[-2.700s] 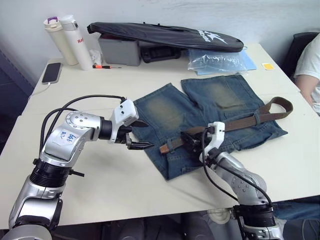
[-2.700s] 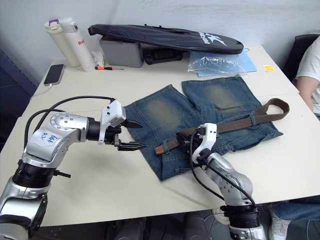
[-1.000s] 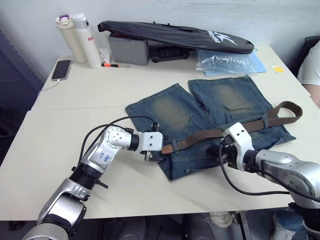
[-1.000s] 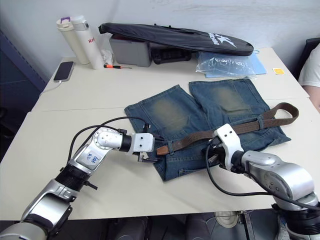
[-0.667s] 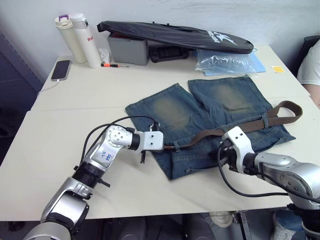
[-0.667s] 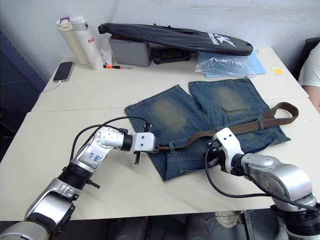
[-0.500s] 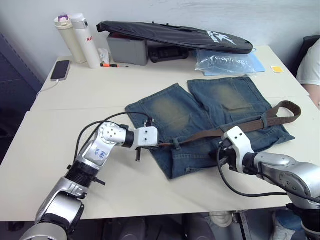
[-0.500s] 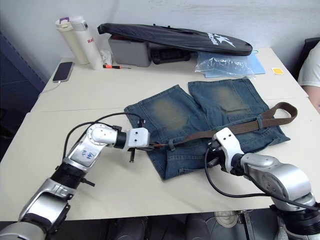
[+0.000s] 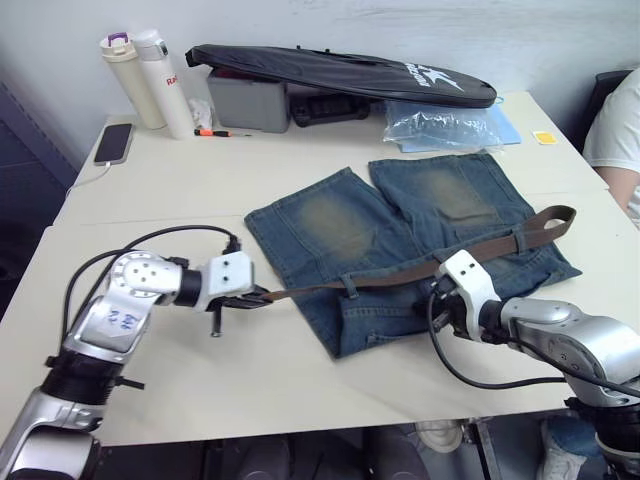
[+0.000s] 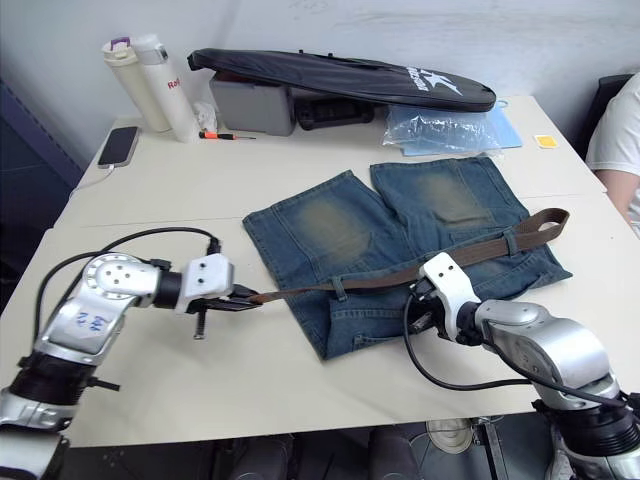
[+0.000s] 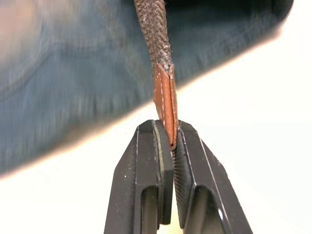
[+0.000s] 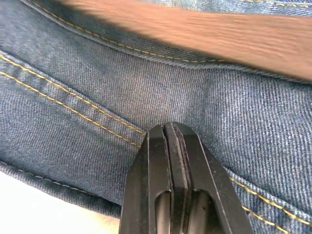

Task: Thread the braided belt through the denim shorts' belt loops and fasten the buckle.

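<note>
The braided belt (image 9: pixel 400 272) runs through the belt loops (image 9: pixel 348 285) of the denim shorts (image 9: pixel 400 235) (spread mid-worktop), its leather tip clamped in the left pincer (image 11: pixel 168 146), whose forearm lies low toward the worktop's (image 9: pixel 250 360) left edge. The right pincer (image 12: pixel 169 141), fingers pressed together, rests on the waistband denim, its arm bent in from the near right.

Pale cream table (image 9: pixel 300 390), seam running across its left part. Lying flat near the middle — denim shorts (image 9: pixel 400 225), legs pointing to the far edge. Along the far edge: two tall bottles (image 9: pixel 140 82), a phone (image 9: pixel 111 143) on a cable, a grey box (image 9: pixel 247 100), a clear plastic bag (image 9: pixel 440 125) — also a small orange-handled screwdriver (image 9: pixel 215 132) and a yellow note (image 9: pixel 541 136).
</note>
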Robot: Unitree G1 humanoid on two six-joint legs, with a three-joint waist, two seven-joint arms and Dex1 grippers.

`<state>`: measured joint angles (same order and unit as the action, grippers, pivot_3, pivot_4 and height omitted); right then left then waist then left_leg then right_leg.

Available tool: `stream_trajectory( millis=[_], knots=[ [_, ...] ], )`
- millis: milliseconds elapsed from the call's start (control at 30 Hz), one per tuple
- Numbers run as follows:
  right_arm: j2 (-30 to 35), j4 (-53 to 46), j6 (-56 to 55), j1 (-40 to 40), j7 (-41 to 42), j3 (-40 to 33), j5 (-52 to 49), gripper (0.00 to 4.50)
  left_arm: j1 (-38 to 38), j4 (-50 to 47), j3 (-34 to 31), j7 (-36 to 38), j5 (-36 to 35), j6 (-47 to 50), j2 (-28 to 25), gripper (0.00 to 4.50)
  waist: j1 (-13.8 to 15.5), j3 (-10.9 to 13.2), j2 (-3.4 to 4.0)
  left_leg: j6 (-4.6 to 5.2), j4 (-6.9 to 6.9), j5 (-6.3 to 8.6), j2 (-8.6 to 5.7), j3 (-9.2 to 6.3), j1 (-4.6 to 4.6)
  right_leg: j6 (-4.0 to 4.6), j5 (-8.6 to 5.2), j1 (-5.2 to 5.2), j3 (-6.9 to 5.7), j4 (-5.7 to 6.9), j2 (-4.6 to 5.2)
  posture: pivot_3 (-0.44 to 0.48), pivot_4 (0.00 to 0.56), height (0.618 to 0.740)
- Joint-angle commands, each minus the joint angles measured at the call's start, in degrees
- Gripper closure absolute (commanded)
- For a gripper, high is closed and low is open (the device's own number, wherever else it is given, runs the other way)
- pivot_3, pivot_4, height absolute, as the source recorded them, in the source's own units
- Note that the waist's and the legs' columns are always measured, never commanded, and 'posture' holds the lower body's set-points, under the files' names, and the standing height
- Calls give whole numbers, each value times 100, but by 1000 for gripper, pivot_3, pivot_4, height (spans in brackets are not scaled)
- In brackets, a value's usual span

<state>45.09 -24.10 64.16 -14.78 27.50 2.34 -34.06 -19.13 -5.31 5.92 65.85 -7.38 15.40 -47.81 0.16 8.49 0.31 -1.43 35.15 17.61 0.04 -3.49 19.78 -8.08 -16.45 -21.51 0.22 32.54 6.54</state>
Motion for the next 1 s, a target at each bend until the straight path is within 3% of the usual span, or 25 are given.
stream_trajectory(
  millis=[33, 300, 400, 633, 833, 1000],
  knots=[
    [71, 284, -20, -53, 138, 268, 267, 4500, 341, -176, -391, -44, -155, -6, -225, 4429, -20, -2, -7, 0, 0, 0, 0, 1, -1, 0, 0, 1, 1, 0, 1, 0, 150, 740],
    [49, 599, -314, -411, 596, 603, 535, 4500, 1273, 22, -1129, -258, -183, -149, -607, 4429, -47, -9, -23, -2, -12, 2, 15, 14, -23, 23, -12, 0, 2, 8, -1, 0, 150, 740],
    [47, 681, -379, -493, 768, 734, 617, 4500, 1576, 267, -1463, -409, -144, -200, -719, 4429, -59, -11, -27, -5, -13, 4, 22, 23, -32, 87, -47, 1, 4, 13, 0, 0, 150, 740],
    [45, 852, -509, -649, 1096, 944, 841, 4500, 2144, 647, -1927, -586, -85, -348, -936, 4429, -95, -13, -38, -28, -13, 20, 48, 33, -51, 119, -64, 0, 2, 33, -11, 0, 150, 740],
    [21, 971, -602, -683, 1259, 1006, 996, 4500, 2426, 743, -2154, -670, -40, -239, -1089, 4429, -144, -15, -39, -41, -16, 28, 66, 35, -59, 126, -68, -1, 2, 41, -24, 0, 150, 740],
    [-1, 1009, -641, -681, 1319, 1036, 1048, 4500, 2765, 1373, -2174, -782, 323, -550, -1455, 4429, -170, -22, -30, -45, -21, 32, 69, 35, -61, 137, -74, -3, 2, 41, -23, 0, 150, 740]
  ],
)
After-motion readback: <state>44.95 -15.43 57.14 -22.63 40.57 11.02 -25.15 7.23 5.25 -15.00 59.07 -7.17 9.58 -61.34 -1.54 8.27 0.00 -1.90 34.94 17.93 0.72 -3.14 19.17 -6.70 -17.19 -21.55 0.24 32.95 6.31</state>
